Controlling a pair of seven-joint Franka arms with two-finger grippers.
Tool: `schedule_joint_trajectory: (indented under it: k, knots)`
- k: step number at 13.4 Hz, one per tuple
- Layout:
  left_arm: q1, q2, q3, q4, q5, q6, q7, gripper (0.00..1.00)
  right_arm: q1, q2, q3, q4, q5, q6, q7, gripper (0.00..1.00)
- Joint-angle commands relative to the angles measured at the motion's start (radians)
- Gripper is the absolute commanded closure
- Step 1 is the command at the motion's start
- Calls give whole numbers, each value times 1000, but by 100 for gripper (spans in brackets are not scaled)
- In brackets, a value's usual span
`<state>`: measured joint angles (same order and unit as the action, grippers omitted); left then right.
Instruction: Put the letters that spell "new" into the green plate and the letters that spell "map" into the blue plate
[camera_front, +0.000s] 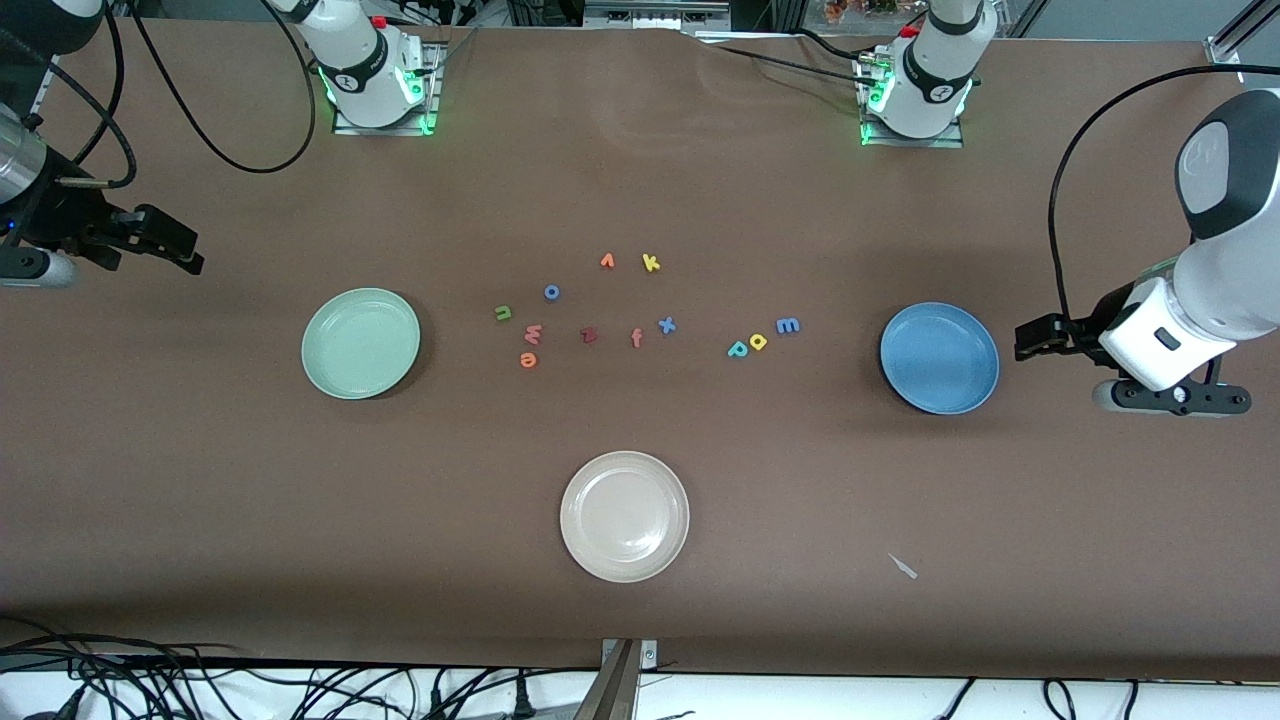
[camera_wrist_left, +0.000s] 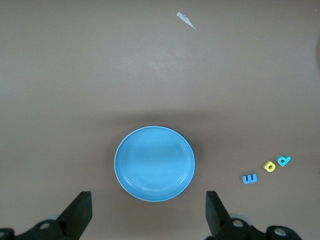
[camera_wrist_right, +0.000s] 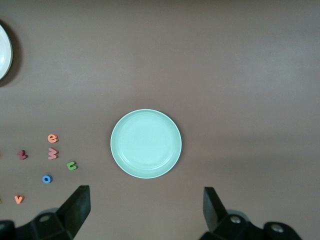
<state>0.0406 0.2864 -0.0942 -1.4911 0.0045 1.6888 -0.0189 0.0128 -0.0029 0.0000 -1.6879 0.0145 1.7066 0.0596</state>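
Observation:
The green plate (camera_front: 361, 343) (camera_wrist_right: 145, 143) lies empty toward the right arm's end, the blue plate (camera_front: 939, 358) (camera_wrist_left: 155, 163) empty toward the left arm's end. Between them on the table lie the green n (camera_front: 503, 313), pinkish w (camera_front: 532, 334) and orange e (camera_front: 528, 360), and closer to the blue plate the teal p (camera_front: 738, 348), yellow a (camera_front: 758, 341) and blue m (camera_front: 788, 325). My right gripper (camera_front: 165, 240) (camera_wrist_right: 146, 212) hangs open and empty beside the green plate. My left gripper (camera_front: 1035, 338) (camera_wrist_left: 148, 215) hangs open and empty beside the blue plate.
A cream-white plate (camera_front: 624, 515) sits nearest the front camera. Other letters lie mid-table: blue o (camera_front: 551, 292), orange v (camera_front: 607, 261), yellow k (camera_front: 651, 263), dark red z (camera_front: 589, 335), salmon f (camera_front: 636, 338), blue x (camera_front: 667, 324). A paper scrap (camera_front: 903, 566) lies near the front.

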Motion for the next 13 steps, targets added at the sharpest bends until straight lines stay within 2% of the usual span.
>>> schedule_joint_trajectory:
  k: [1, 13]
  knots:
    - [-5, -1, -2, -3, 28, 9, -12, 0, -2, 1, 2, 8, 15, -1, 0, 0]
    - [-5, -9, -2, -9, 28, 6, -12, 0, -1, 1, 3, 8, 15, -15, 0, 0]
